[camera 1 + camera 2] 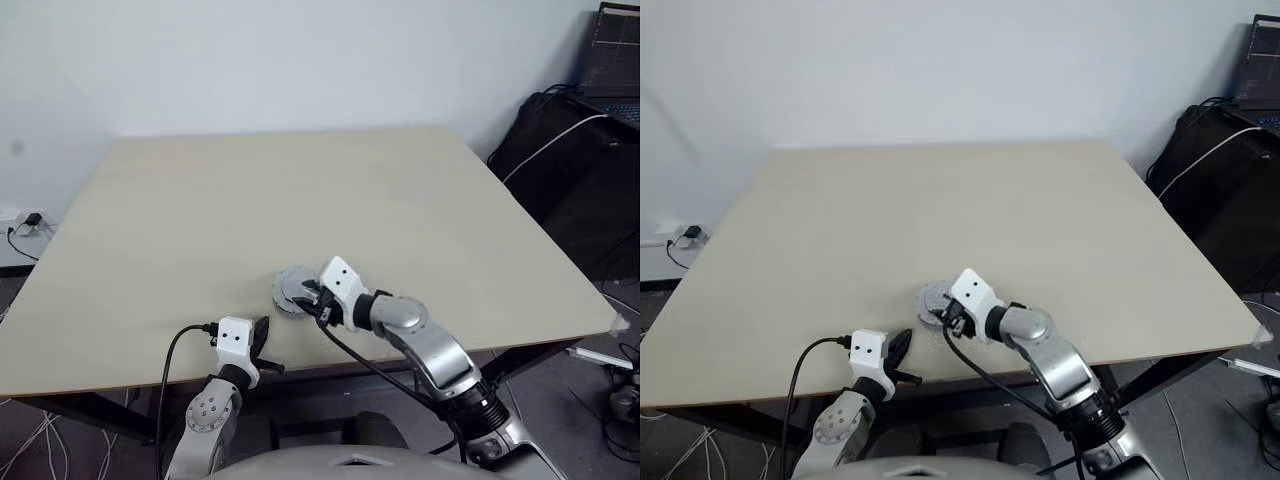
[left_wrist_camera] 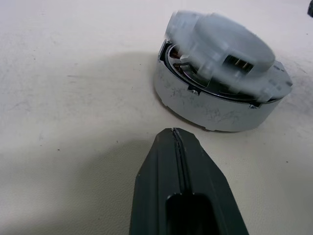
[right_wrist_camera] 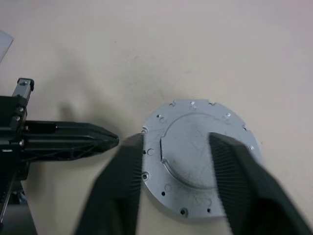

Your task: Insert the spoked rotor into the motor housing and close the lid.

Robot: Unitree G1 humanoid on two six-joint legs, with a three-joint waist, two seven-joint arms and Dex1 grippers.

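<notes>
One motor housing (image 3: 198, 156) lies flat on the table (image 1: 300, 190), near its near edge and about midway across, with one lid (image 2: 230, 49) seated on top so the two make a single grey round assembly; copper windings show through a gap under the lid. The rotor cannot be made out. Two grippers are near it. The right gripper (image 3: 176, 181) hangs over it, its two fingers (image 3: 122, 186) spread apart on either side of the disc. The left gripper (image 2: 177, 142) sits just to the near left, jaws pressed together, not touching the housing.

Right pincer (image 3: 176, 183) spread over the lid (image 3: 198, 156) — left pincer (image 3: 105, 142) beside.
</notes>
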